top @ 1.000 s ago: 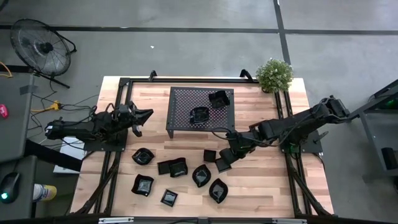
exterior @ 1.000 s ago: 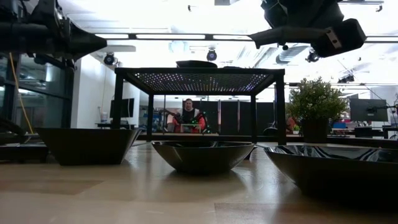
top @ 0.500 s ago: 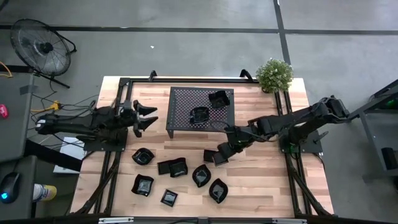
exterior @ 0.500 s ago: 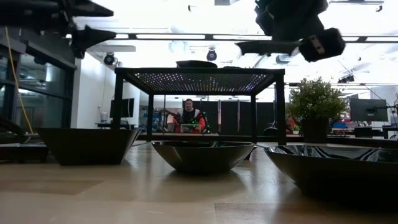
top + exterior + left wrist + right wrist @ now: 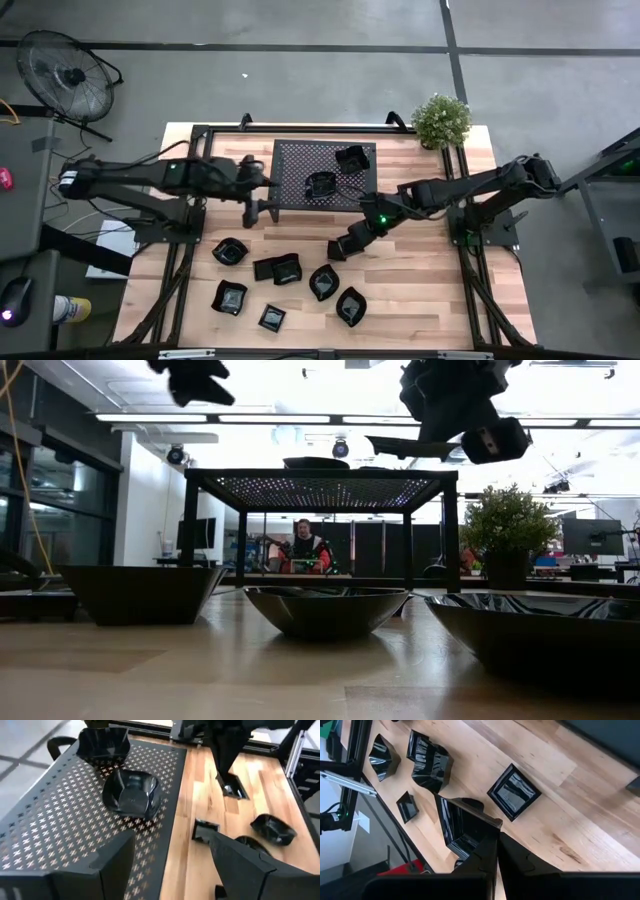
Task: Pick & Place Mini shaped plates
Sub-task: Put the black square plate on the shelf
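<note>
Several glossy black mini shaped plates rest on their bases on the wooden table's near half. One square plate sits just beyond my right gripper. Two more plates sit on the black mesh rack. My right gripper hangs in front of the rack's near right corner, shut on another plate. My left gripper hovers open beside the rack's left end, holding nothing; its wrist view looks along the rack top. My right gripper pinches the plate by its rim between its two fingers. The fingers slant down from the table's right side. The plate is lifted clear of the table and sticks out roughly level from the fingertips.
A potted plant stands at the table's far right corner. The rack stands on legs, with room beneath it. A person sits in the room beyond the table. A fan stands on the floor at the far left.
My left gripper has opened, risen and swung from the table's left side toward the rack's left end. My right gripper has carried its plate a little toward the table's left, still shut on it and clear of the table.
</note>
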